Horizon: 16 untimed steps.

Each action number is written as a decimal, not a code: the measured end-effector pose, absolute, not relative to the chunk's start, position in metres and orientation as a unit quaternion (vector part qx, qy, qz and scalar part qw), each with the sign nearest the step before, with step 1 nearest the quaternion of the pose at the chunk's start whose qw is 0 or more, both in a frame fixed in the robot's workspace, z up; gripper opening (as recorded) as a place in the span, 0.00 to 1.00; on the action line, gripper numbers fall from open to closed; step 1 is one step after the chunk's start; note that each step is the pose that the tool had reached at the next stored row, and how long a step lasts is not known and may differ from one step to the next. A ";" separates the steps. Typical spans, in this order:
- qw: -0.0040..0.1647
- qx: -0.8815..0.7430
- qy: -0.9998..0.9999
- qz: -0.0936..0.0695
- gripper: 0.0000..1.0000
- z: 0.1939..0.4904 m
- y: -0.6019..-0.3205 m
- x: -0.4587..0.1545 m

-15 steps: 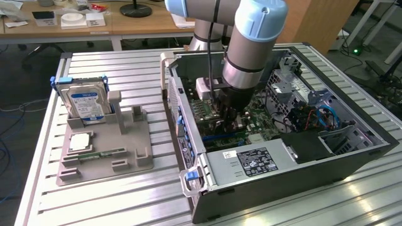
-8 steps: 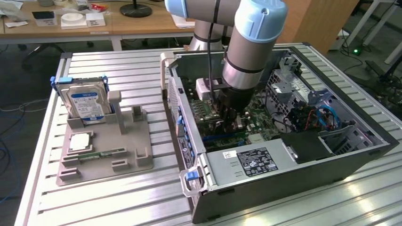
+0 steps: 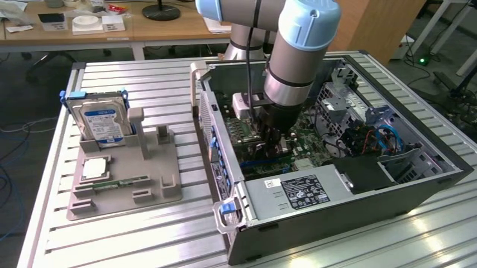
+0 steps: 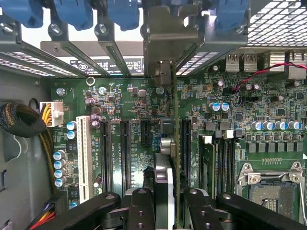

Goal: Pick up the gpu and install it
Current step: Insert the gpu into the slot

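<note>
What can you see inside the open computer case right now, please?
Inside the case: the green motherboard with its slots, a power supply and cables. The gripper holds the gpu edge-on above the slots. The card hides the slot directly beneath it.

no print on the hard drive's label [image 3: 104, 124] or the power supply's sticker [image 3: 300, 191] is legible.

Open computer case [image 3: 417, 184] lying on slatted metal table [image 3: 149, 234]
Beside it, grey holder tray [image 3: 142, 192] carrying upright hard drive [image 3: 102, 124] with blue-white label, flat processor chip [image 3: 97, 167], narrow green memory stick [image 3: 123, 182]; green motherboard [image 4: 134, 103] inside case
</note>
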<state>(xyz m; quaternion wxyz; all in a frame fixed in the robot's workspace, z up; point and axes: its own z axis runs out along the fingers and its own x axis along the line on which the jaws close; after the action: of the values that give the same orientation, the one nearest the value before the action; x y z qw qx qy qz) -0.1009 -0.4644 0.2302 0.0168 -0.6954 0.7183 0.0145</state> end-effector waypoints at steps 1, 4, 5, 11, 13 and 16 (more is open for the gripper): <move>0.017 -0.695 0.718 0.015 0.28 0.230 -0.464 -0.101; 0.017 -0.695 0.718 0.015 0.28 0.227 -0.464 -0.101; 0.016 -0.695 0.718 0.015 0.28 0.226 -0.464 -0.101; 0.016 -0.696 0.718 0.015 0.28 0.221 -0.464 -0.101; 0.016 -0.696 0.718 0.015 0.28 0.221 -0.464 -0.101; 0.016 -0.696 0.718 0.015 0.28 0.221 -0.464 -0.101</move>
<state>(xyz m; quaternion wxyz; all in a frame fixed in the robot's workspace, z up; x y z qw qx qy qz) -0.1011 -0.4643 0.2210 0.0161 -0.6956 0.7181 0.0150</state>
